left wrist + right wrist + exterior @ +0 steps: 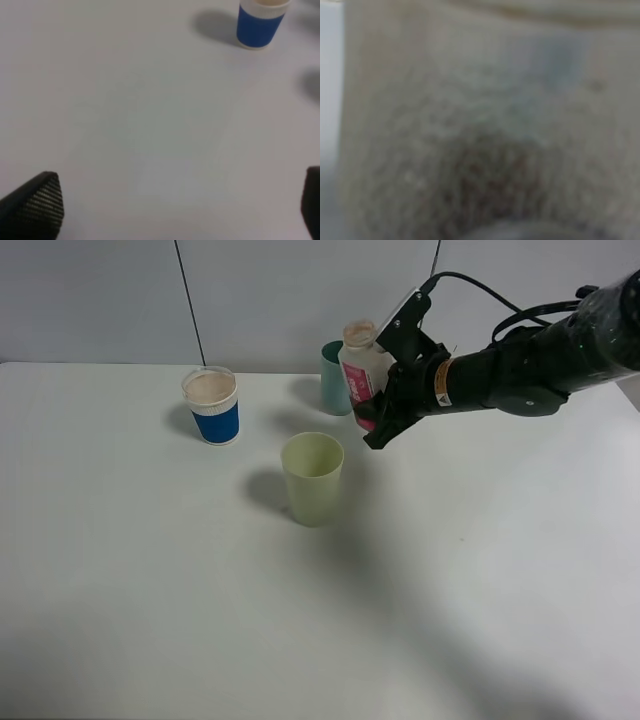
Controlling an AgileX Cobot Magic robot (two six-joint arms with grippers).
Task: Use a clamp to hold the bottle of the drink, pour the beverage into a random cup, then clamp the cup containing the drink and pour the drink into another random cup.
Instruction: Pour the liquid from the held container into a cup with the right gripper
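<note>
My right gripper [372, 418] is shut on the drink bottle [360, 372], a white bottle with a pink label and an open neck, held above the table and slightly tilted. The right wrist view is filled by the blurred side of the bottle [485, 125]. A pale green cup [312, 478] stands at the centre, just in front and to the left of the bottle. A blue and white cup [212, 405] with a pinkish inside stands at the back left; it also shows in the left wrist view [261, 22]. My left gripper [175, 205] is open over bare table.
A teal cup [334, 378] stands right behind the bottle near the back wall. The white table [150, 580] spreads out in front and to both sides.
</note>
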